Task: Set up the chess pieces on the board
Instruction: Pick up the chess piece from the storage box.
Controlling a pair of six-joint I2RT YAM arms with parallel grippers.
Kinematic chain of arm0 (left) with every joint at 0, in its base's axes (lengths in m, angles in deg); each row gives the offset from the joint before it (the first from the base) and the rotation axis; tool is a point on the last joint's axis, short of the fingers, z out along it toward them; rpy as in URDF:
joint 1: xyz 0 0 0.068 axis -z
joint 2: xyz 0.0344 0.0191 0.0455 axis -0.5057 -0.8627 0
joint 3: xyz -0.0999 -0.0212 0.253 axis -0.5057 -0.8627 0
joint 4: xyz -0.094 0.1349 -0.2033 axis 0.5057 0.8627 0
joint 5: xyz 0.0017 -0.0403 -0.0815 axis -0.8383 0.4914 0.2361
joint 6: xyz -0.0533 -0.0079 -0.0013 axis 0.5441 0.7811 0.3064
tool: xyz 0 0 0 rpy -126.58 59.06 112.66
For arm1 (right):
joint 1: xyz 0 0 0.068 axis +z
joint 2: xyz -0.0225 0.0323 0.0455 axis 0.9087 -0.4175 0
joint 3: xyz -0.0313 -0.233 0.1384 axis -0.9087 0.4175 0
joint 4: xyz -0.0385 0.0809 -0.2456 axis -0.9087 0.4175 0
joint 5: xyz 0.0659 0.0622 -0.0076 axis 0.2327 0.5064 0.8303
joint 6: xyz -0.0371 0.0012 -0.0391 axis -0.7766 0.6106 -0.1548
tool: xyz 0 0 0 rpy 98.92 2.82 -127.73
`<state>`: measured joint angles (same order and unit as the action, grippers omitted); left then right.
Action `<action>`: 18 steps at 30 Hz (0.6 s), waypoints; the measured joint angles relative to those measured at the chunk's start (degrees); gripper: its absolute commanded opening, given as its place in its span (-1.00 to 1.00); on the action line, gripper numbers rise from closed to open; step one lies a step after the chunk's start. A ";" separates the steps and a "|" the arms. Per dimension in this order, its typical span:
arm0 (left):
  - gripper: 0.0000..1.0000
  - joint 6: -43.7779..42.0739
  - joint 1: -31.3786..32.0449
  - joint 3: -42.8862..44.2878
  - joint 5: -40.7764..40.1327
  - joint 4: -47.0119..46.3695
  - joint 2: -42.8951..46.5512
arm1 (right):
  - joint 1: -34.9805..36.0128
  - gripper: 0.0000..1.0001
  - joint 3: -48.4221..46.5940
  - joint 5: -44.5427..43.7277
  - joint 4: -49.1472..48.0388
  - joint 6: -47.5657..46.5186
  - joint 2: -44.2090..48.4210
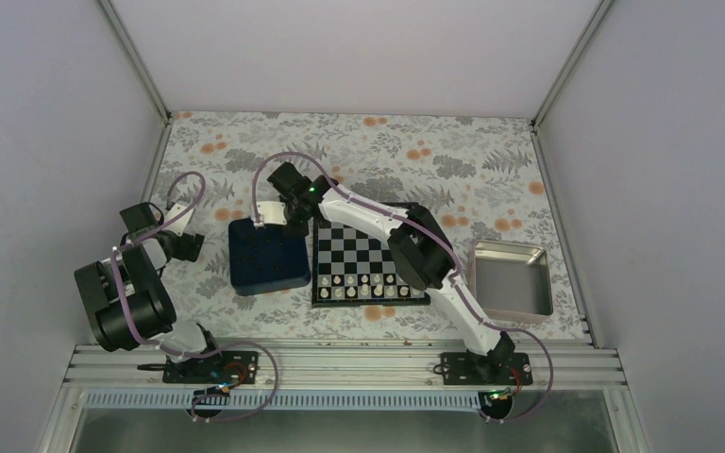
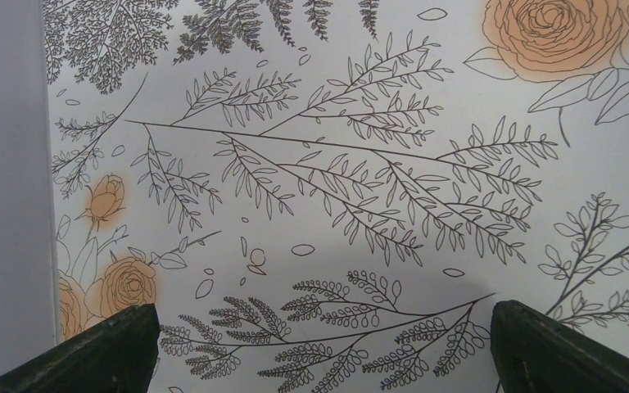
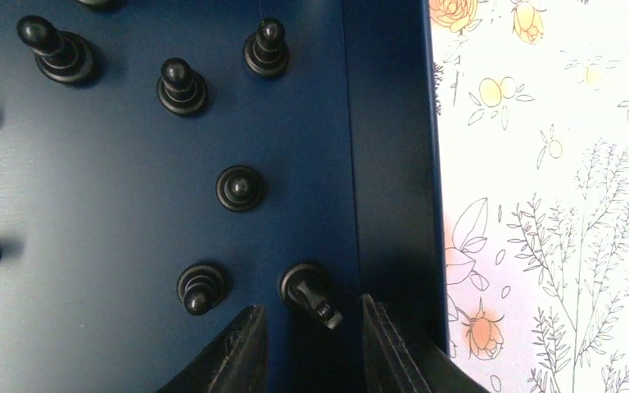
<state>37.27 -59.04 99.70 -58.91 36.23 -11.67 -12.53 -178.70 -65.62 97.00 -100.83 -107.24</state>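
Two rows of white pieces (image 1: 363, 287) sitting at the near side of the board (image 1: 368, 247), left gripper (image 2: 321, 311) hanging over the flowery table (image 2: 360, 106) with fingers wide apart, right gripper (image 3: 312, 308) hovering over black chess pieces (image 3: 182, 86) in the blue tray (image 3: 115, 205), fingers a little apart around one, not squeezing it.

My claw (image 3: 311, 318) stands parted around one black chess piece (image 3: 307, 288) beside the blue tray's (image 3: 389, 164) wall; others (image 3: 239, 188) stand beyond.

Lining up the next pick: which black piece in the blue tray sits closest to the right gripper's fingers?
The piece beside the tray wall, right ahead of the right gripper; the others stand farther into the tray.
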 measured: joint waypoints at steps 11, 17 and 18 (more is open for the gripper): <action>1.00 -0.02 0.00 -0.07 0.04 -0.11 0.00 | 0.00 -0.31 0.07 -0.07 -1.36 -0.44 -1.01; 1.00 -0.07 -0.11 -0.07 0.24 -0.11 -0.02 | 0.00 -0.34 0.07 -0.15 -1.99 -0.59 -2.21; 1.00 -0.11 -0.11 -0.07 0.26 -0.11 -0.02 | 0.00 -0.38 0.07 -0.17 -2.03 -0.61 -2.25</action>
<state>37.16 -59.15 99.64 -58.65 36.12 -11.69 -12.53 -178.63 -65.80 94.97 -101.44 -109.49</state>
